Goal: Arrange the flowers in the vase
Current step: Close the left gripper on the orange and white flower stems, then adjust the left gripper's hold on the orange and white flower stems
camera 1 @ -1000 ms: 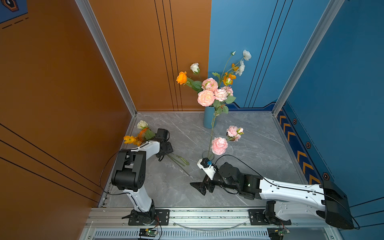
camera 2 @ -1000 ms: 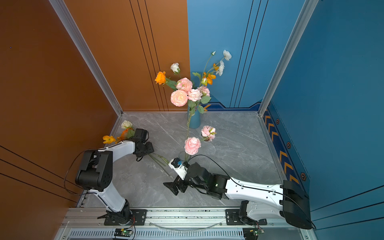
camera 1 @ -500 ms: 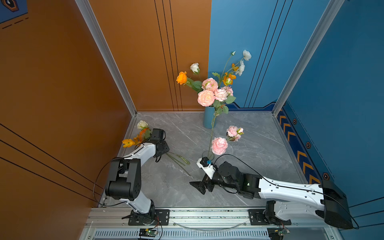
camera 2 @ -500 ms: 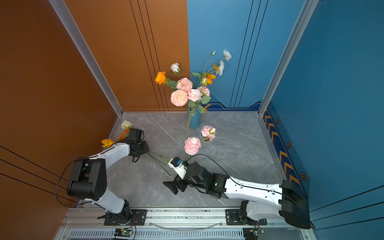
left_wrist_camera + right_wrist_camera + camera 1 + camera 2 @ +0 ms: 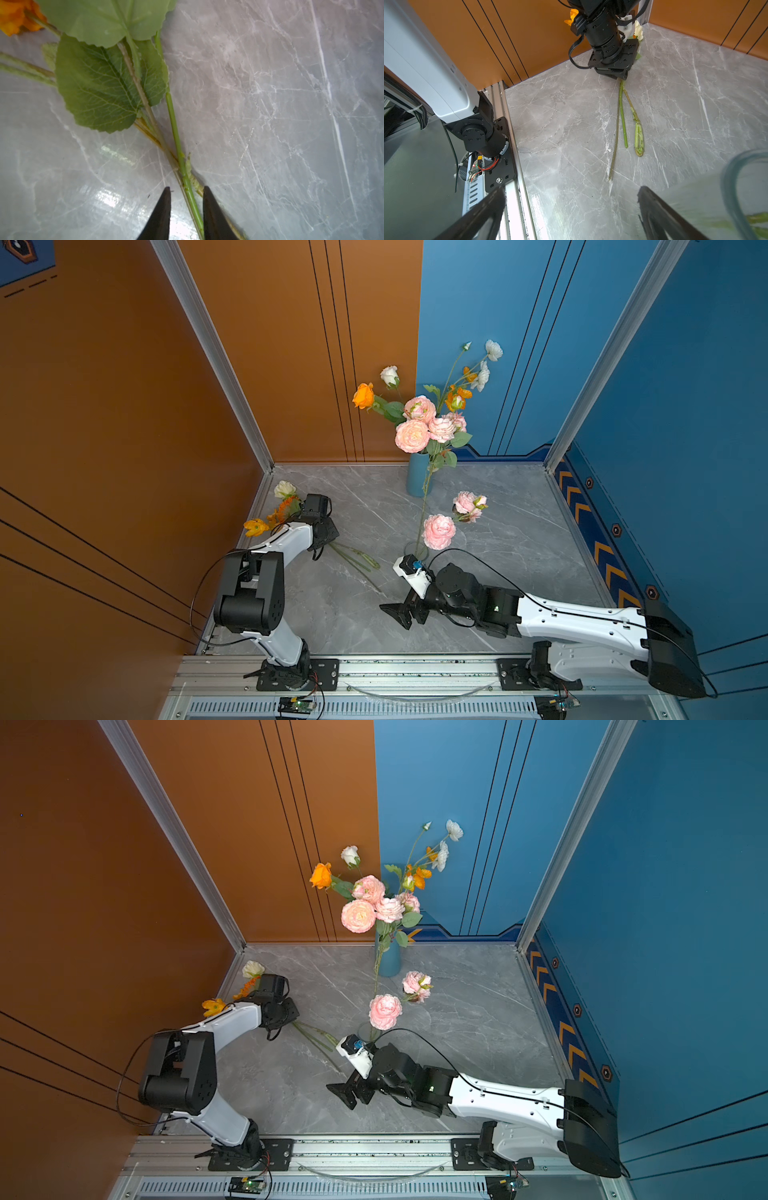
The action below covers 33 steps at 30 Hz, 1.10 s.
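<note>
Three flowers lie on the grey floor at the left: a cream bloom (image 5: 284,488), orange blooms (image 5: 255,526) and long green stems (image 5: 353,558). My left gripper (image 5: 326,537) is down over those stems. In the left wrist view its black fingertips (image 5: 167,199) stand narrowly apart around a green stem (image 5: 174,128), with a small gap still showing on one side. A blue vase (image 5: 417,475) at the back holds pink, orange and white flowers (image 5: 415,433). My right gripper (image 5: 399,612) stays raised and wide open, empty (image 5: 571,190).
A clear glass vessel (image 5: 415,549) stands just behind the right gripper, with pink blooms (image 5: 438,531) over it. Orange and blue walls close the floor in on three sides. A metal rail (image 5: 415,672) runs along the front.
The left arm's elbow swung out to the left and came back only a little, while its gripper stayed low over the lying stems. The right arm has not moved.
</note>
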Each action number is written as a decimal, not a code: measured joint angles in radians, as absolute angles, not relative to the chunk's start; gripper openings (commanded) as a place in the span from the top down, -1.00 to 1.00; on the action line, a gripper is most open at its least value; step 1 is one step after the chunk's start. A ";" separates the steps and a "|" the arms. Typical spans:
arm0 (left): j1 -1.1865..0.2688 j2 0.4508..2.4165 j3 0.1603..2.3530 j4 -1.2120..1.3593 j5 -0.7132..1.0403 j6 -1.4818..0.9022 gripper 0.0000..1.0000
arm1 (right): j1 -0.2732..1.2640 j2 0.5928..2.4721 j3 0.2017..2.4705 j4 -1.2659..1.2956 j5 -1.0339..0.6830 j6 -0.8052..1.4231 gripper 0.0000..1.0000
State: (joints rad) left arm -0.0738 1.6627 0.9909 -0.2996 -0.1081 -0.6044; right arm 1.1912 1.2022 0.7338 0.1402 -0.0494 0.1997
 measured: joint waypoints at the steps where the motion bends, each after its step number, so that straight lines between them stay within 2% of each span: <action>1: -0.071 1.673 1.000 -0.298 -0.109 -0.604 0.45 | 1.191 1.202 0.734 0.140 -0.049 0.200 -1.00; 18: -0.013 1.833 1.091 -0.260 -0.107 -0.603 0.52 | 1.192 1.202 0.734 0.138 -0.049 0.200 -1.00; 24: -0.022 1.812 1.092 -0.298 -0.103 -0.616 0.30 | 1.192 1.203 0.734 0.138 -0.049 0.200 -1.00; 27: -0.039 1.771 1.092 -0.318 -0.099 -0.624 0.28 | 1.192 1.209 0.741 0.138 -0.049 0.200 -1.00; 33: -0.072 1.707 1.096 -0.327 -0.100 -0.623 0.42 | 1.194 1.221 0.757 0.131 -0.049 0.200 -1.00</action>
